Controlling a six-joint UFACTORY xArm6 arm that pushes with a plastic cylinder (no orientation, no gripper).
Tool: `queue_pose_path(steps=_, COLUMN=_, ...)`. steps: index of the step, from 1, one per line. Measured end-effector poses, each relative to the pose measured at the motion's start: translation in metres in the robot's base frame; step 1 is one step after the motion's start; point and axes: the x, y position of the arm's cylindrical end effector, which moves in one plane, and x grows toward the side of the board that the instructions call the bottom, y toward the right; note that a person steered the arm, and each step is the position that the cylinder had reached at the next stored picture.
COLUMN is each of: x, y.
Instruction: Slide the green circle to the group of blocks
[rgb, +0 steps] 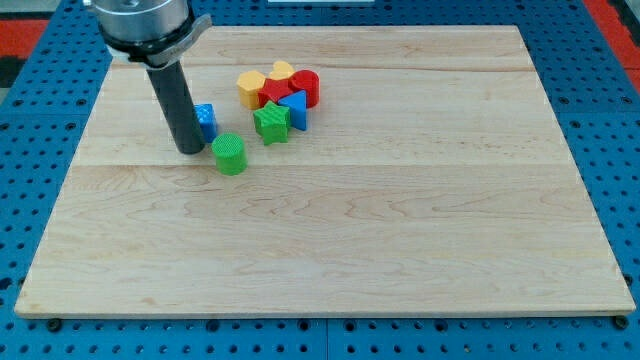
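Note:
The green circle (229, 154) lies on the wooden board left of centre, in the upper half. My tip (190, 150) stands just to its left, a small gap apart. A blue block (205, 121) sits right behind the rod, partly hidden by it. The group lies up and right of the green circle: a green star-like block (271, 121), a blue triangle (295, 110), a red block (274, 94), a red cylinder (305, 87), an orange-yellow block (250, 86) and a yellow block (282, 71), all close together.
The wooden board (330, 250) rests on a blue perforated table (40, 140). The arm's grey flange (145, 20) hangs over the board's upper left corner.

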Motion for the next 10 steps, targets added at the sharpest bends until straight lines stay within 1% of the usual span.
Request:
queue_pose_path(steps=1, x=-0.016, y=0.019)
queue_pose_path(steps=2, x=-0.022, y=0.027)
queue_pose_path(steps=4, x=0.035, y=-0.047)
queue_pose_path(steps=5, x=0.064, y=0.02)
queue_pose_path(steps=6, x=0.059, y=0.038)
queue_pose_path(steps=7, x=0.03, y=0.054)
queue_pose_path(steps=8, x=0.026, y=0.055)
queue_pose_path(steps=9, x=0.023, y=0.035)
queue_pose_path(steps=10, x=0.004, y=0.022)
